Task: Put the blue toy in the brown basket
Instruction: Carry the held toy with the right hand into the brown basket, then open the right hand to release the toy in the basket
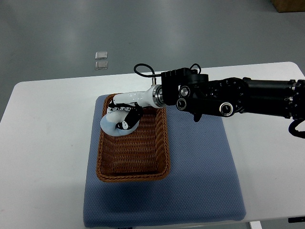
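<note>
A brown wicker basket (157,143) lies on a blue mat on the white table. My right arm reaches in from the right edge, and its white hand (125,110) is over the basket's far left corner. The fingers are curled around a pale blue toy (110,125), which is held at the basket's left rim, partly covering it. I cannot tell whether the toy touches the basket floor. Part of the toy is hidden by the fingers. My left arm does not show.
The blue mat (205,171) covers the middle of the white table (47,143). Two small clear squares (101,60) lie on the grey floor beyond the table's far edge. A brown box corner (288,5) shows at the top right.
</note>
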`<state>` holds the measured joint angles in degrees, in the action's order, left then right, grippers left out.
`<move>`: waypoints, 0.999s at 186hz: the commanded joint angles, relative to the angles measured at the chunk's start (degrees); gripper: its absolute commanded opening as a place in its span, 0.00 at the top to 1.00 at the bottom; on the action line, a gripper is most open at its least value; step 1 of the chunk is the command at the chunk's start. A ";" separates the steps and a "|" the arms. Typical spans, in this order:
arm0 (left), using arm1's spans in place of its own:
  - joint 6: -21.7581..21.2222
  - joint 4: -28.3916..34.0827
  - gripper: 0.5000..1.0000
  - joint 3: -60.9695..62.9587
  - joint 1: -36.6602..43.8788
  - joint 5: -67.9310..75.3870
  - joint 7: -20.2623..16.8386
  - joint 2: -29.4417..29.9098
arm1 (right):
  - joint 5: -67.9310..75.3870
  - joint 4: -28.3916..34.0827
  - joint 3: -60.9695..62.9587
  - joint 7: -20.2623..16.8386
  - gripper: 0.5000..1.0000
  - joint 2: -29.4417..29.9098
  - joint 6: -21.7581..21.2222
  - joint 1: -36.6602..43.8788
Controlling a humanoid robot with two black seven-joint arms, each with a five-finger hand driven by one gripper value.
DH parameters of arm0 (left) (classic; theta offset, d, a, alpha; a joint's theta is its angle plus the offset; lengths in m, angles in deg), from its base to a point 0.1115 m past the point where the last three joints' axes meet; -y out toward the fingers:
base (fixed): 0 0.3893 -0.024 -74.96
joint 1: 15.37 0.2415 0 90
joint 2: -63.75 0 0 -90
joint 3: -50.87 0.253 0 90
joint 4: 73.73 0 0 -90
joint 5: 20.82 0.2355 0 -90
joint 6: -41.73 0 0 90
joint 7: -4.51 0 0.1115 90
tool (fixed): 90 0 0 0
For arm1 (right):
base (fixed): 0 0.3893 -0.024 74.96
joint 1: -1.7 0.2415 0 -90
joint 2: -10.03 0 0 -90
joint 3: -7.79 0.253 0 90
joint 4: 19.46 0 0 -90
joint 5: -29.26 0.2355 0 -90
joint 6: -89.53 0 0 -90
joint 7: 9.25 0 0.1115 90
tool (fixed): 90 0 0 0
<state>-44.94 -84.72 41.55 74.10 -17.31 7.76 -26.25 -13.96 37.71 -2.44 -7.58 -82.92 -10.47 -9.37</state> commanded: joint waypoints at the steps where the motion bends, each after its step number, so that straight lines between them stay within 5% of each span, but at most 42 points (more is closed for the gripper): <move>1: 0.01 0.00 0.00 0.00 0.00 0.00 0.00 0.00 | -0.38 -0.40 -0.06 0.08 1.00 1.10 0.69 -1.05; 74: -0.17 0.00 0.00 0.00 0.00 0.00 0.00 0.00 | -0.91 -2.86 -2.25 0.08 0.92 2.77 1.57 -2.99; 88: -0.17 0.00 0.00 0.00 0.00 0.00 0.00 0.00 | -2.13 -3.56 -3.04 -0.01 0.72 2.86 1.57 -3.16; 135: -0.17 0.00 0.00 0.00 0.00 0.00 0.00 0.00 | -4.69 -4.17 -4.19 -0.01 0.37 2.86 1.57 -4.30; 186: -0.17 0.00 0.00 0.09 0.00 0.00 0.00 0.00 | -3.63 -4.17 -3.48 -0.01 0.27 1.98 0.78 -3.60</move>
<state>-45.09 -84.72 41.61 74.10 -17.31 7.76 -26.25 -18.19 33.54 -6.42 -7.56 -80.35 -9.24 -13.52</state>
